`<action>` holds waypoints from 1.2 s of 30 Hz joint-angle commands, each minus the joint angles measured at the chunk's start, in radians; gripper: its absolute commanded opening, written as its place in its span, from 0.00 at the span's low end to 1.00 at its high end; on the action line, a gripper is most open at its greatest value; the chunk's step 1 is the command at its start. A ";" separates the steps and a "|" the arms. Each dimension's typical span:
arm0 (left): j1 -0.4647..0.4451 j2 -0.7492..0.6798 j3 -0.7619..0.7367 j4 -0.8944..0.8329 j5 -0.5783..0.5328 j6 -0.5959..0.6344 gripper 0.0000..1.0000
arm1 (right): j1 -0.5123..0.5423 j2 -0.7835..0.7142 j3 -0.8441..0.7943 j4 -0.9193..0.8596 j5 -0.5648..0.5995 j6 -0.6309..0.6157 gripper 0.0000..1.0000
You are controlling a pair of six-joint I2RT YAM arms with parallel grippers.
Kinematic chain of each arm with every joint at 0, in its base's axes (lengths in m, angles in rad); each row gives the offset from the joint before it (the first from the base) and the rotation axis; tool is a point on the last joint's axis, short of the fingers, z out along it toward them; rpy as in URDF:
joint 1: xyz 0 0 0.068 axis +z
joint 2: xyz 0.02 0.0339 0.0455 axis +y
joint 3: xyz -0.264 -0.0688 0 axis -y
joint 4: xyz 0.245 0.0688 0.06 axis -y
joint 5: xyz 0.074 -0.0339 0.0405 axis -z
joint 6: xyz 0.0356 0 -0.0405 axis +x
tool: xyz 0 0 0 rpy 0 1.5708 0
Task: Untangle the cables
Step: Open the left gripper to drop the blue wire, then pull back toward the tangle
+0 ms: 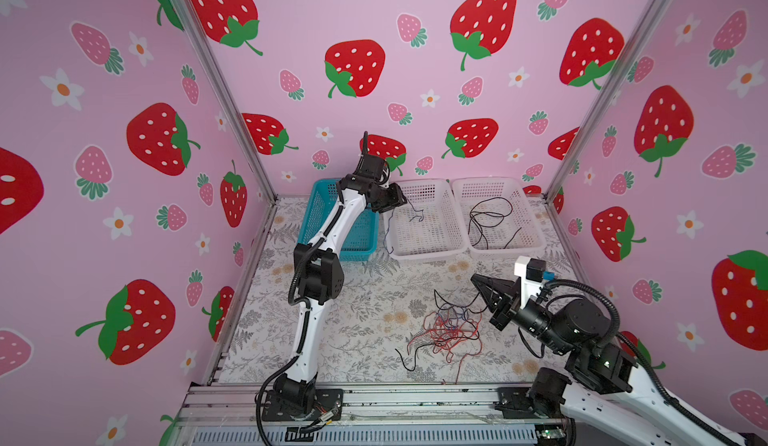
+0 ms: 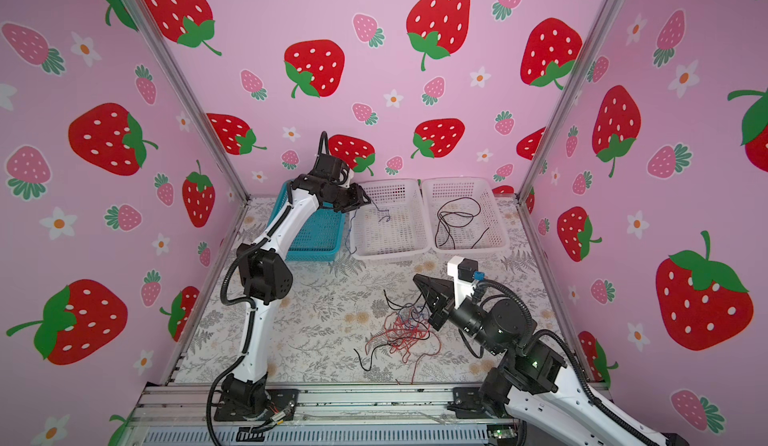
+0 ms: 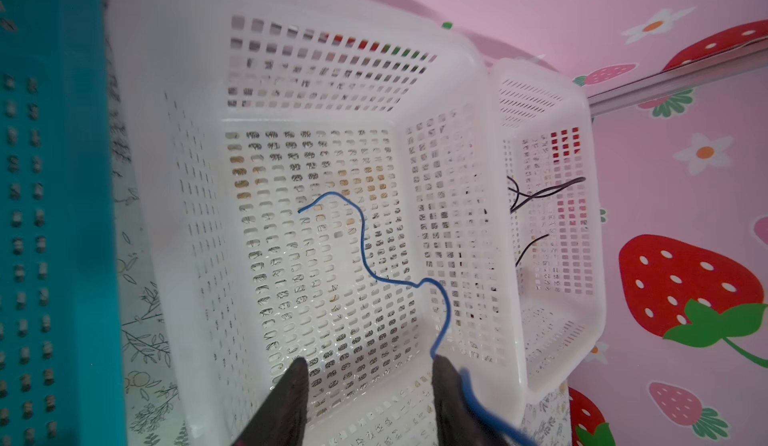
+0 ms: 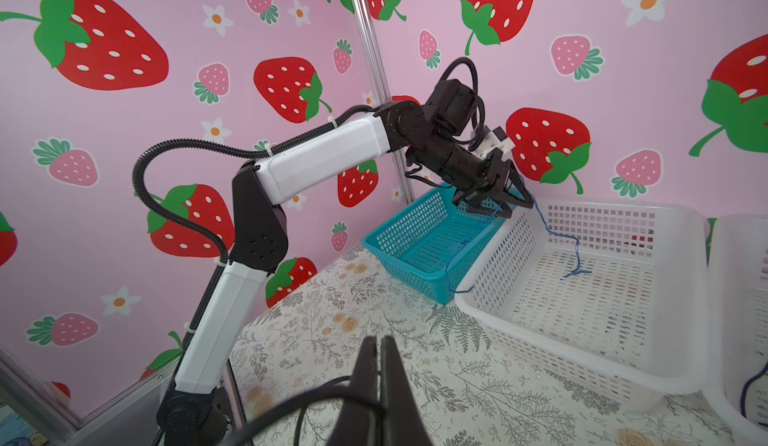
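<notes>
White baskets [image 1: 428,253]: two. Teal basket [image 1: 357,252]: one. Arms [image 1: 307,331]: two. Tangled cables [image 1: 451,331]: count unclear.

No legible text, label, brand or number in any view. Walls [image 1: 415,90]: strawberry and flower print only, no lettering. Tiny dark mark on left arm [image 1: 352,198], too small to read.

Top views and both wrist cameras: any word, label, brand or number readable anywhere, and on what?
No readable text in any view.
On the left arm: a tiny pale mark near its wrist joint, too small to read.
On the blue basket, white baskets and walls: no lettering; the walls carry only strawberry and flower print.
</notes>
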 commanded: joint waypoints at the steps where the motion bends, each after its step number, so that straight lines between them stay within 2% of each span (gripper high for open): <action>1: -0.012 -0.052 0.030 -0.031 -0.068 0.044 0.51 | -0.004 0.003 0.009 0.027 -0.007 0.021 0.00; 9: -0.044 -0.083 0.011 -0.051 -0.103 0.023 0.50 | -0.004 0.004 0.020 0.016 -0.012 0.021 0.00; 15: -0.066 -0.214 -0.202 0.019 -0.081 -0.004 0.49 | -0.004 -0.007 0.026 -0.007 -0.006 0.009 0.00; 18: -0.082 -0.312 -0.319 0.055 -0.097 -0.002 0.49 | -0.004 -0.014 0.029 -0.024 0.045 0.012 0.00; 27: -0.143 -0.862 -1.009 0.456 -0.046 -0.053 0.54 | -0.004 0.029 0.079 -0.062 0.122 0.024 0.00; 36: -0.358 -1.275 -1.561 0.769 -0.046 -0.063 0.56 | -0.004 0.099 0.121 -0.080 0.183 0.069 0.00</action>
